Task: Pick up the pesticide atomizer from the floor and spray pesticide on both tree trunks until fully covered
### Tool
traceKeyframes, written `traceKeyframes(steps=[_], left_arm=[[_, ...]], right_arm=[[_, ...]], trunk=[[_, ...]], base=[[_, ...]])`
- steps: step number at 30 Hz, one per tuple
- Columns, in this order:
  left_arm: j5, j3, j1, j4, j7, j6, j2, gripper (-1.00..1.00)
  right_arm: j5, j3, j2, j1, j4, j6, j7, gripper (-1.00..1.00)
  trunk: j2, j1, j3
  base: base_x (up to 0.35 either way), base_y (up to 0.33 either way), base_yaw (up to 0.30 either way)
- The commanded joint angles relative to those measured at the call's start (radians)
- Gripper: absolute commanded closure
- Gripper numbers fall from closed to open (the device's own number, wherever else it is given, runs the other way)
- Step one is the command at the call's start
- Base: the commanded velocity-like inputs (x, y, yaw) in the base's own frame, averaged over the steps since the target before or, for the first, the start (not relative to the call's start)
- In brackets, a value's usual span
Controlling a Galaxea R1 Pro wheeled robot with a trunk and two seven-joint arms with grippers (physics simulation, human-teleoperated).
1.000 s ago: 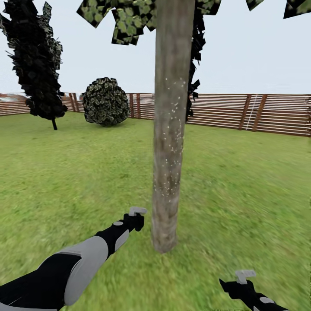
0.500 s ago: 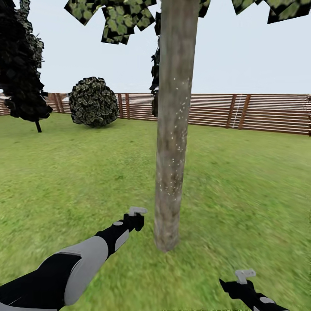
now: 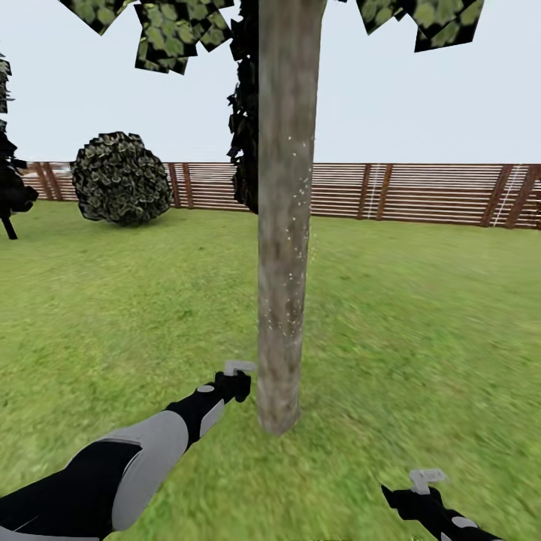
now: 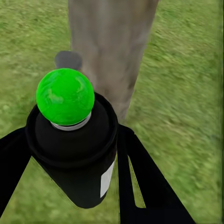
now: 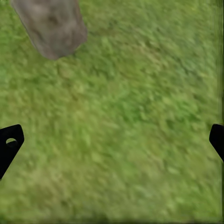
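Note:
One of the trees stands right in front of me, its grey-brown tree trunk (image 3: 284, 225) flecked with small white specks and its blocky leaves (image 3: 169, 34) overhead. My left gripper (image 3: 234, 385) hovers just left of the trunk's foot. In the left wrist view it (image 4: 74, 163) is shut on the pesticide atomizer (image 4: 70, 140), a black canister with a round green top (image 4: 65, 95), pointing at the trunk (image 4: 112, 42) close ahead. My right gripper (image 3: 421, 488) hangs low on the right over the grass, open (image 5: 113, 142) with nothing between its fingers; the trunk's foot (image 5: 51, 25) lies ahead of it.
Green lawn (image 3: 421, 323) stretches all around the trunk. A round bush (image 3: 120, 179) and a brown slat fence (image 3: 421, 191) close off the back. A dark conifer (image 3: 244, 135) rises behind the trunk, and another (image 3: 7, 188) stands at the far left.
The whole view has swung, so bush, fence and conifers sit further left in the picture and the trunk slightly left. Both arms hold the same pose, the left still gripping the atomizer.

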Motion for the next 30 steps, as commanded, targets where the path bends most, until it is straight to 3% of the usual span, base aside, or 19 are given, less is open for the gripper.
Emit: traceKeyframes(steps=[1, 9, 18, 25, 30], left_arm=[[-0.005, -0.002, -0.001, 0.001, 0.0, -0.004, 0.0, 1.0], [-0.005, -0.002, -0.001, 0.001, 0.0, -0.004, 0.0, 1.0], [-0.005, -0.002, -0.001, 0.001, 0.0, -0.004, 0.0, 1.0], [-0.005, -0.002, -0.001, 0.001, 0.0, -0.004, 0.0, 1.0], [-0.003, -0.002, -0.001, 0.0, 0.002, -0.004, 0.0, 1.0]], right_arm=[[-0.011, 0.007, 0.0, -0.002, 0.005, -0.006, 0.007, -1.0], [-0.011, 0.007, 0.0, -0.002, 0.005, -0.006, 0.007, -1.0], [-0.011, 0.007, 0.0, -0.002, 0.005, -0.006, 0.008, -1.0], [-0.011, 0.007, 0.0, -0.002, 0.005, -0.006, 0.008, -1.0], [-0.011, 0.007, 0.0, -0.002, 0.005, -0.006, 0.007, -1.0]], trunk=[[-0.001, 0.0, -0.002], [-0.001, 0.0, -0.002], [-0.001, 0.0, -0.002], [-0.001, 0.0, -0.002], [-0.001, 0.0, -0.002]], base=[[-0.004, 0.044, -0.3], [-0.001, 0.021, -0.291], [0.0, 0.256, -0.174], [0.0, 0.028, -0.284], [0.0, 0.001, -0.066]])
